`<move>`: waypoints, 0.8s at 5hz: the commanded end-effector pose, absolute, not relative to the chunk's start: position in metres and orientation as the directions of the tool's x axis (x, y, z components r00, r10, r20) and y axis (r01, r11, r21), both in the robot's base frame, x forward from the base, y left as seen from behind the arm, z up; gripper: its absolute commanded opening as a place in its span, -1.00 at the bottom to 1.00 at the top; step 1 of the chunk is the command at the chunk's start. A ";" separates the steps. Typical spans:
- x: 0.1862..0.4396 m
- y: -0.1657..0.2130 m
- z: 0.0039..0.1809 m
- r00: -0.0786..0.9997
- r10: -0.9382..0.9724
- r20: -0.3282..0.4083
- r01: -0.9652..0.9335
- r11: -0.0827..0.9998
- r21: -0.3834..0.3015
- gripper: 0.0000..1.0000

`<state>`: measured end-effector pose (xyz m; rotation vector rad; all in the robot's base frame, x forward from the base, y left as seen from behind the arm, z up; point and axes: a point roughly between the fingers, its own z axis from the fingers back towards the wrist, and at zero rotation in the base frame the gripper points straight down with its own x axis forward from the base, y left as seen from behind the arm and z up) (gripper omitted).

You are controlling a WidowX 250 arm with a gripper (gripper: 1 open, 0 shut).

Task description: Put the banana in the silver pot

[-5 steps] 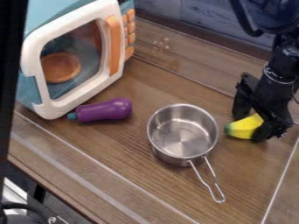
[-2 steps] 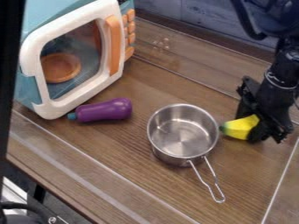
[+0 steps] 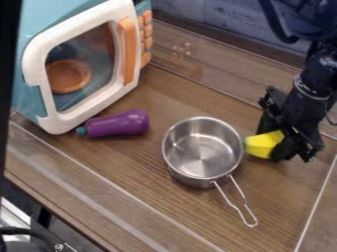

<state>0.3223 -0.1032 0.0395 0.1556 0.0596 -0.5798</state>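
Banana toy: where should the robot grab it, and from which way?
Grab it across the middle, coming from straight above. The banana is short and curved, so its middle likely sits best between the fingers. The gripper is already shut on it that way, right beside the silver pot.

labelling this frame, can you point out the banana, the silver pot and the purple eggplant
banana (image 3: 267, 145), camera view, on its yellow end beside the gripper
silver pot (image 3: 199, 150), camera view, inside its bare bottom
purple eggplant (image 3: 121, 123), camera view, mid-body
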 end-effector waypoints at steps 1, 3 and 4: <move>0.326 -0.095 0.076 0.853 -0.520 -0.041 0.520 0.840 0.153 -1.00; 0.318 -0.084 0.090 0.858 -0.510 -0.059 0.513 0.845 0.155 -1.00; 0.310 -0.075 0.099 0.868 -0.492 -0.064 0.496 0.854 0.159 -1.00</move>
